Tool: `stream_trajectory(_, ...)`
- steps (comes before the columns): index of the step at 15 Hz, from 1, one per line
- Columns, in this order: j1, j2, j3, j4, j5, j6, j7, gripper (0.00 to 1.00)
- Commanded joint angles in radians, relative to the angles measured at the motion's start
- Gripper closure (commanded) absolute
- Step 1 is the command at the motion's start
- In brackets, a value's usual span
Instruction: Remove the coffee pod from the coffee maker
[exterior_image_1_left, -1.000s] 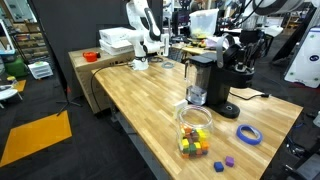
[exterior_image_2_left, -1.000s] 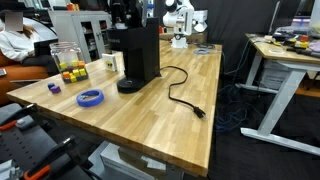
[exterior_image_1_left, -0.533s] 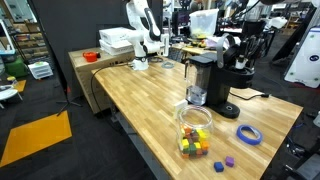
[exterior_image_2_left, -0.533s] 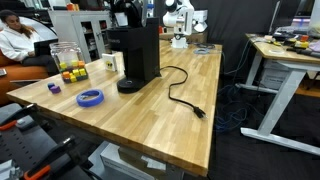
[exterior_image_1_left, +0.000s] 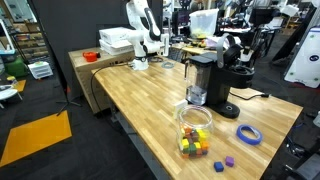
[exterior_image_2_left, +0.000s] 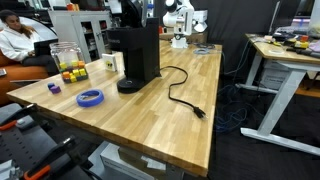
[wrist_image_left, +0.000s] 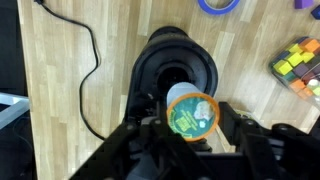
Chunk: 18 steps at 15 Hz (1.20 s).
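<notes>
Right under the wrist camera, the gripper (wrist_image_left: 190, 120) has its fingers pinched in on either side of the coffee pod (wrist_image_left: 192, 112), green foil lid facing up at the lens, and it looks like a firm hold. Directly below the pod sits the coffee maker (wrist_image_left: 152, 68), its round dark chamber open, with pod and chamber on one vertical axis. The pod looks clear of the chamber, so I'd say the next move is away from it. Further down are the wooden table (wrist_image_left: 60, 100) and the black power cable (wrist_image_left: 93, 60).
</notes>
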Motion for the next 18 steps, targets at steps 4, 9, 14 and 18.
stream_trajectory(4, 0.051, -0.139, 0.033, -0.109, 0.025, -0.042, -0.028, 0.72)
stream_trajectory(9, 0.123, -0.178, 0.066, -0.156, 0.036, -0.05, -0.048, 0.72)
stream_trajectory(14, 0.171, -0.14, 0.075, -0.139, 0.061, -0.036, -0.107, 0.72)
stream_trajectory(18, 0.174, -0.097, 0.081, -0.137, 0.065, -0.02, -0.125, 0.72)
